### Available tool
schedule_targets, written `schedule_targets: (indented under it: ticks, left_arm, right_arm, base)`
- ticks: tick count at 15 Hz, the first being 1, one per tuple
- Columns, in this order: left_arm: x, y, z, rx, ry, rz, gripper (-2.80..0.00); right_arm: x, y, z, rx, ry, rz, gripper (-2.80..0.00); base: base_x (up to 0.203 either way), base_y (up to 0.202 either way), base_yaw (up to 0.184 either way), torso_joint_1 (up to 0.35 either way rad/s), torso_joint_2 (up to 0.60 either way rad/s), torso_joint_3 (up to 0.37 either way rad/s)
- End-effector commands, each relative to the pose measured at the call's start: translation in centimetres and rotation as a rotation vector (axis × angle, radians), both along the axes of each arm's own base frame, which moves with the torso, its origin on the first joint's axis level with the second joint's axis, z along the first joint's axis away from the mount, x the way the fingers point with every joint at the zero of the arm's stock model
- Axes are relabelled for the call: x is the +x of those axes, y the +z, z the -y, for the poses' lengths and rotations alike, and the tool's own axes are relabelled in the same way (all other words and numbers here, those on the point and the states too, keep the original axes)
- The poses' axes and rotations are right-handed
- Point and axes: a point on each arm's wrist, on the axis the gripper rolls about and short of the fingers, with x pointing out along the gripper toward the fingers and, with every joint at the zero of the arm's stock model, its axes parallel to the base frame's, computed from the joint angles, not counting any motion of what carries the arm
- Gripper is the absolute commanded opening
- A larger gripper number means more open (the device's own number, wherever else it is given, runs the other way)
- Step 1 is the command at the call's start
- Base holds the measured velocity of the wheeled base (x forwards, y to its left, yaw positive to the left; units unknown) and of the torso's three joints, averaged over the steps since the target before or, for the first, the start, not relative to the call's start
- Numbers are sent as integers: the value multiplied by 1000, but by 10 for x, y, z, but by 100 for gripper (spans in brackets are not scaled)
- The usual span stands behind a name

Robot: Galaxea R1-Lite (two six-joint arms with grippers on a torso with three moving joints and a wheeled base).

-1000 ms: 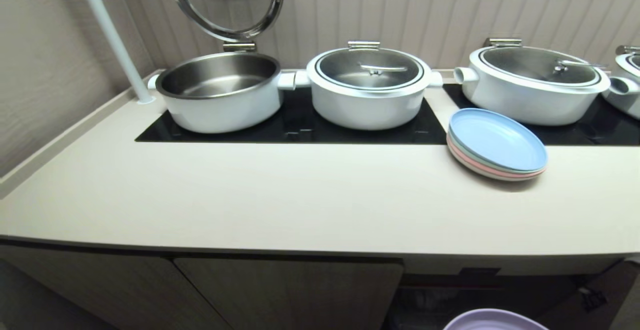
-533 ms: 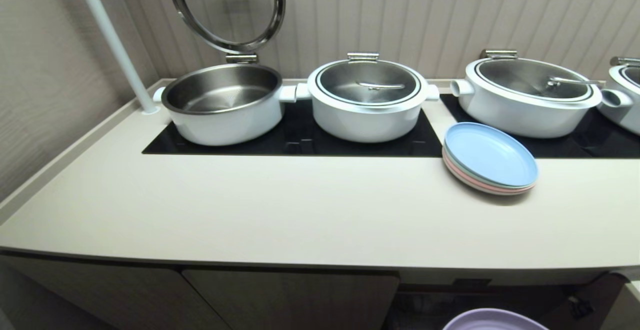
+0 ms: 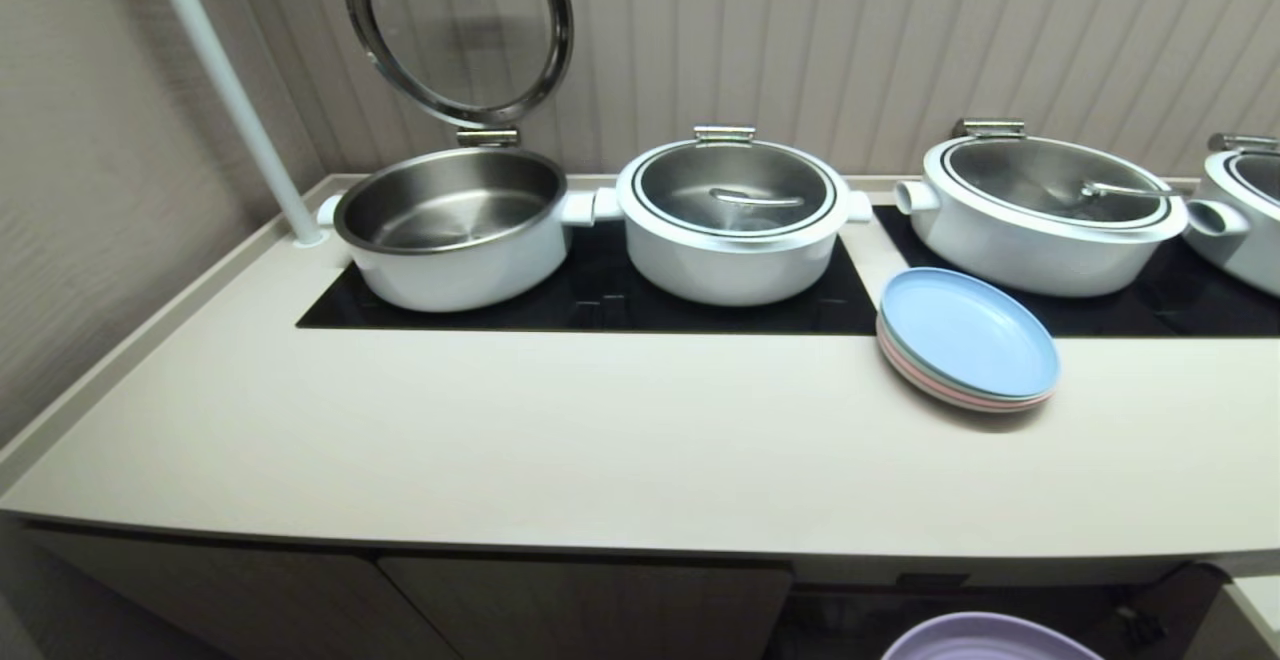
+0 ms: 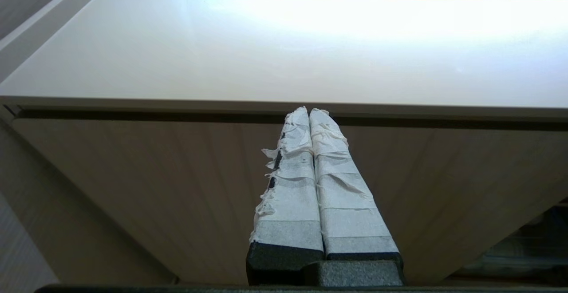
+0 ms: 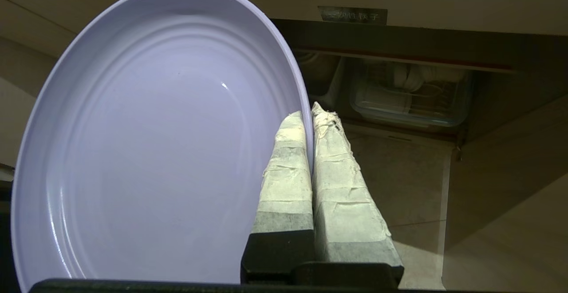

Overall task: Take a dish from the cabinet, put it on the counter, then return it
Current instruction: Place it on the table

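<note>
My right tool [image 5: 310, 117] pinches the dish's [image 5: 155, 142] rim below the worktop [image 3: 600, 440]; the dish could strike the worktop's edge.

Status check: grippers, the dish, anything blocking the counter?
Right gripper shut on lavender dish rim, below counter edge. Left gripper shut, empty, facing cabinet door. Stacked plates occupy counter's right.
</note>
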Motion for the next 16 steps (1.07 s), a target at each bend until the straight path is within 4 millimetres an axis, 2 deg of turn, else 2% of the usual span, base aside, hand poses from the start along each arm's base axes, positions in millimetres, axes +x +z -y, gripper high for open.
schedule_targets:
  ticks: [1, 5, 16]
  left_arm:
    - [0, 0, 0, 0, 0, 0, -280]
    - [0, 0, 0, 0, 0, 0, -280]
    - [0, 0, 0, -1, 0, 0, -280]
  right_arm:
    - [0, 0, 0, 1, 0, -3, -280]
    - [1, 0, 0, -7, -6, -8, -280]
    - [2, -1, 0, 4, -48, -25, -280]
  base:
    - [0, 0, 0, 154, -315, -162]
    - [0, 0, 0, 146, -312, -160]
    - [0, 0, 0, 0, -3, 0]
